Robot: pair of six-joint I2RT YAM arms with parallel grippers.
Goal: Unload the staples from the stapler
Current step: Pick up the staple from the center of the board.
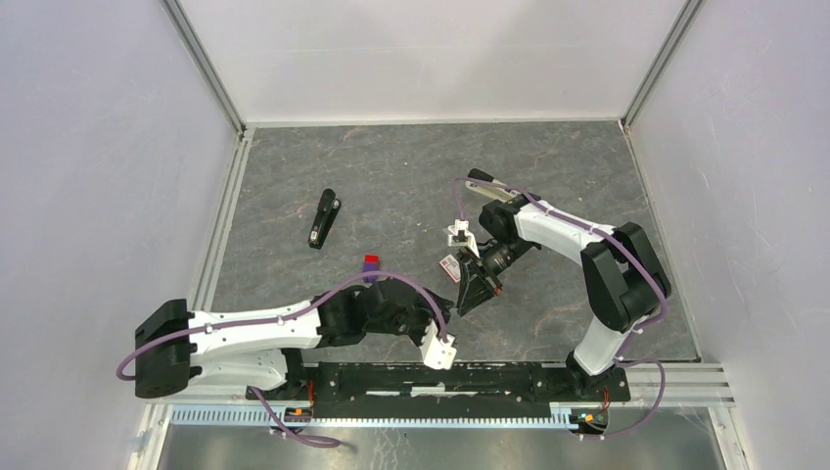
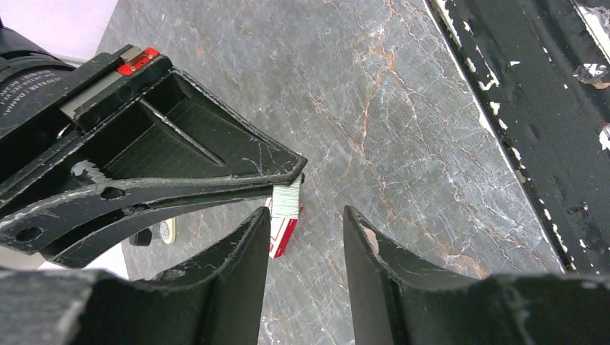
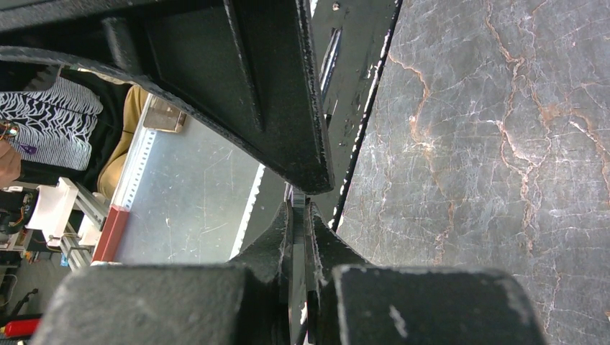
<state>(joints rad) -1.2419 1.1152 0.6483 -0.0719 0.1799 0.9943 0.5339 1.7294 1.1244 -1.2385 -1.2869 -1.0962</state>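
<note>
- My right gripper (image 3: 299, 215) pinched the staples (image 2: 286, 199); my left gripper (image 2: 306, 217) gaped half-spread at their nine o'clock.
- The stapler (image 1: 324, 217) lay away at ten o'clock.
- Closing squarely on the strip's flat faces seemed wisest.

1. Table (image 1: 391, 166): grey marbled top, enclosed by white walls (image 1: 431, 59) on three sides.
2. Block (image 1: 372, 263): red over purple, standing near mid-table.
3. Box (image 1: 449, 267): small, red-and-white, lying flat, right of block, apart.
4. Bar (image 1: 470, 377): black, along near edge.
</note>
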